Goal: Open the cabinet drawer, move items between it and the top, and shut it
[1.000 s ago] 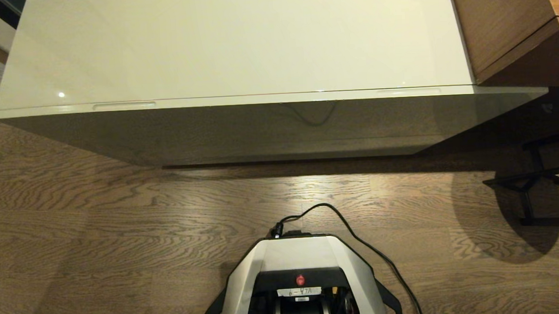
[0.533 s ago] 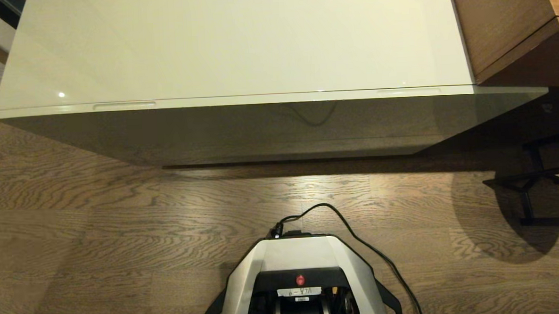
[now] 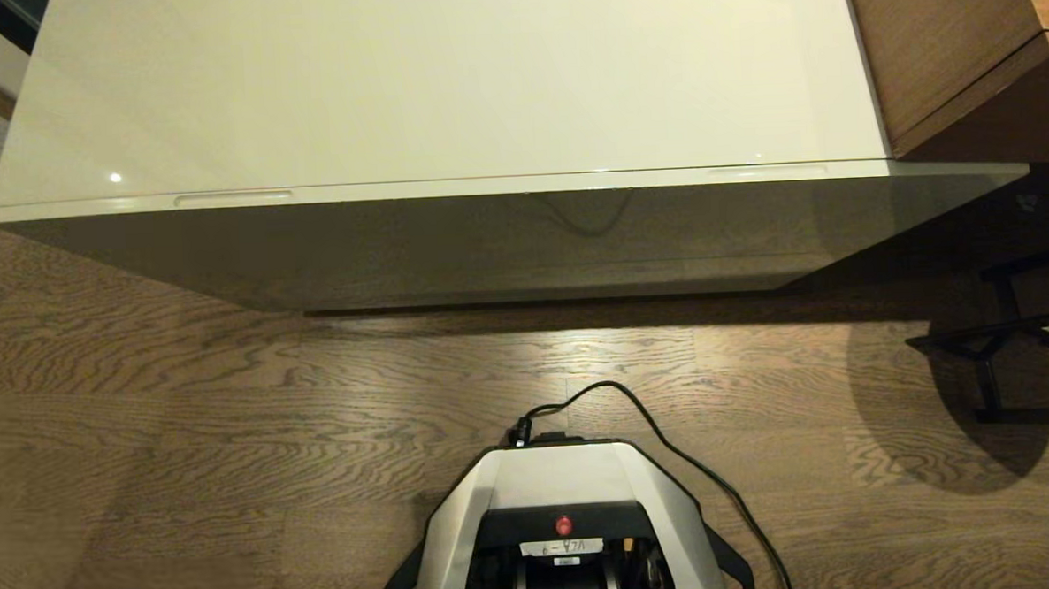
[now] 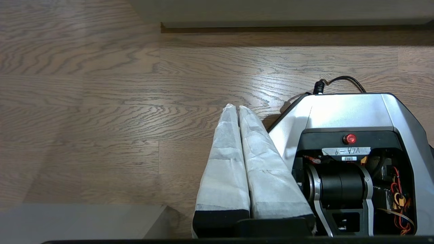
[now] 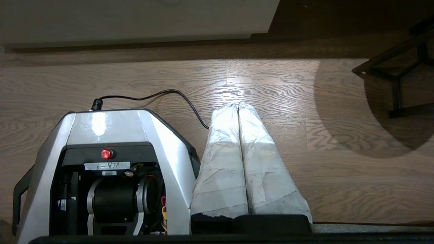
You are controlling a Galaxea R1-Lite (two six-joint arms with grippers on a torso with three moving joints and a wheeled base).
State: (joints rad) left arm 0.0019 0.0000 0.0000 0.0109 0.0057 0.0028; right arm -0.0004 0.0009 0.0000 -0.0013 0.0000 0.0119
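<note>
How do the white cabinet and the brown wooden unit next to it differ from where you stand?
The cabinet is glossy cream-white; the brown wooden unit is matte with visible grain. The cabinet spans most of the head view, squarely ahead of the robot base; the wooden unit shows only a corner, at the right. Its front stands askew to the cabinet's. Both stand on the wood floor.

This looks like a furnished room in a home or hotel, not a lab or workshop. Brown wood-grain plank floor (image 3: pixel 229 414) fills the lower half of the head view. A low, wide, glossy cream cabinet (image 3: pixel 445 85) spans the upper part, with brown wooden furniture (image 3: pixel 947 37) butting against it at upper right. A black metal frame (image 3: pixel 1013 335) stands on the floor at right. Warm lamp-like light pools on the planks.
</note>
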